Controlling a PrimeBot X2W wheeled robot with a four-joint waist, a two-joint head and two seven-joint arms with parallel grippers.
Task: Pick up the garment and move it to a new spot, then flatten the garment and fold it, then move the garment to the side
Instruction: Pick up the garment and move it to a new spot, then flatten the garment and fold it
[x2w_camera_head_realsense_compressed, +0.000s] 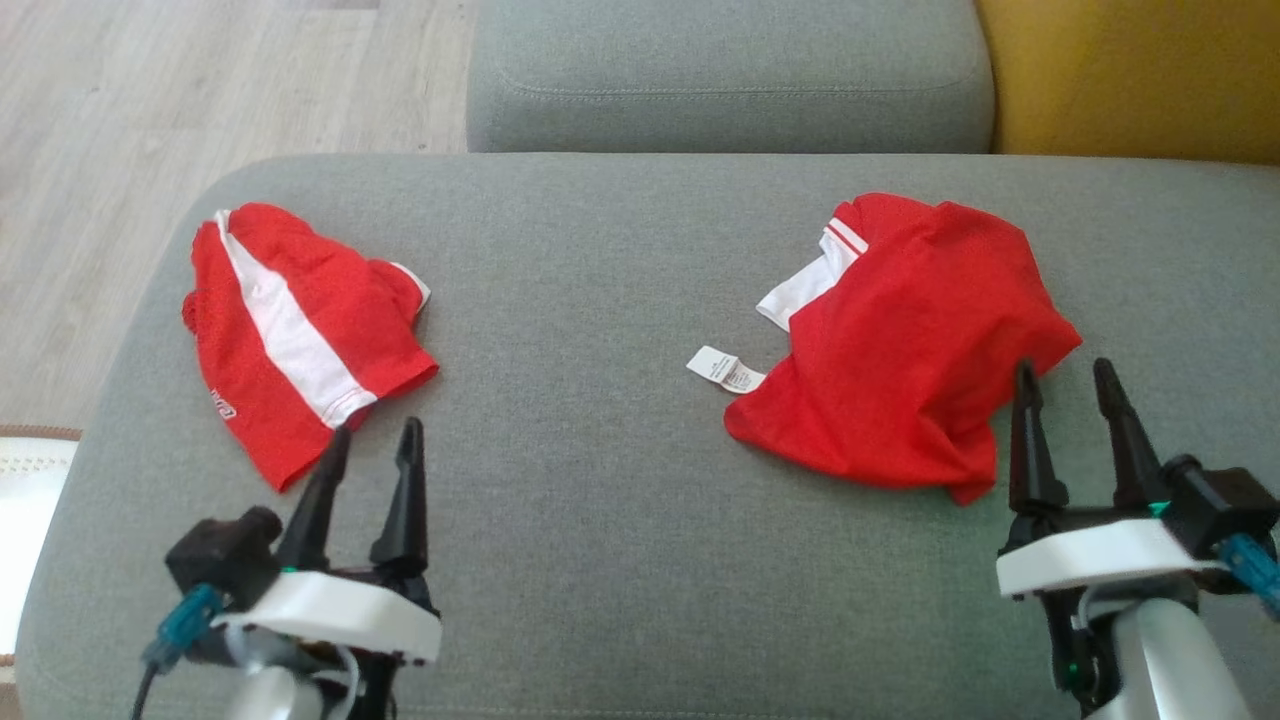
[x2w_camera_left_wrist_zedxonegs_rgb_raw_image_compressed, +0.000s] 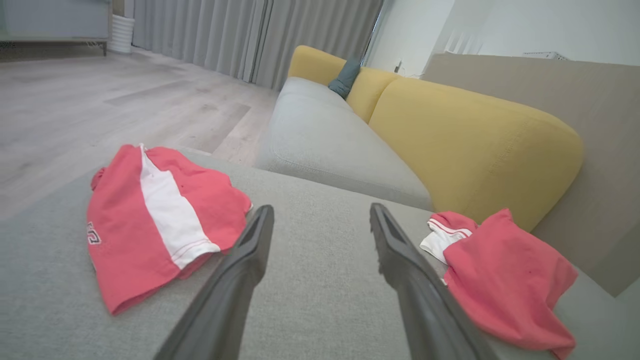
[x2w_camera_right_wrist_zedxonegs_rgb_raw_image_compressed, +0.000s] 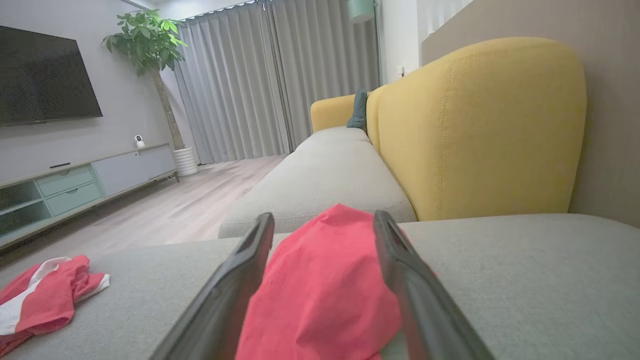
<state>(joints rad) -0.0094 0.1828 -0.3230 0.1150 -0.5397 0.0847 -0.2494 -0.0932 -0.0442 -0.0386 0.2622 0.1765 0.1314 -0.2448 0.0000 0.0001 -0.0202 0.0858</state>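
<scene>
Two red garments lie on the grey cushion (x2w_camera_head_realsense_compressed: 600, 450). The left garment (x2w_camera_head_realsense_compressed: 290, 330) (x2w_camera_left_wrist_zedxonegs_rgb_raw_image_compressed: 150, 220) (x2w_camera_right_wrist_zedxonegs_rgb_raw_image_compressed: 45, 295) has a broad white stripe and lies fairly flat. The right garment (x2w_camera_head_realsense_compressed: 900, 340) (x2w_camera_left_wrist_zedxonegs_rgb_raw_image_compressed: 505, 280) (x2w_camera_right_wrist_zedxonegs_rgb_raw_image_compressed: 320, 280) is crumpled, with a white collar edge and a white label (x2w_camera_head_realsense_compressed: 725, 370) sticking out. My left gripper (x2w_camera_head_realsense_compressed: 375, 435) (x2w_camera_left_wrist_zedxonegs_rgb_raw_image_compressed: 321, 210) is open just before the left garment's near corner, with nothing between its fingers. My right gripper (x2w_camera_head_realsense_compressed: 1064, 372) (x2w_camera_right_wrist_zedxonegs_rgb_raw_image_compressed: 324, 216) is open at the right garment's near right edge; the red cloth shows between its fingers, not pinched.
A second grey seat (x2w_camera_head_realsense_compressed: 730, 80) adjoins the far side, with a yellow backrest (x2w_camera_head_realsense_compressed: 1130, 80) to the right. Wooden floor (x2w_camera_head_realsense_compressed: 150, 120) lies off the cushion's left edge. Farther back are a TV cabinet (x2w_camera_right_wrist_zedxonegs_rgb_raw_image_compressed: 75, 185), a potted plant (x2w_camera_right_wrist_zedxonegs_rgb_raw_image_compressed: 150, 45) and curtains (x2w_camera_right_wrist_zedxonegs_rgb_raw_image_compressed: 250, 80).
</scene>
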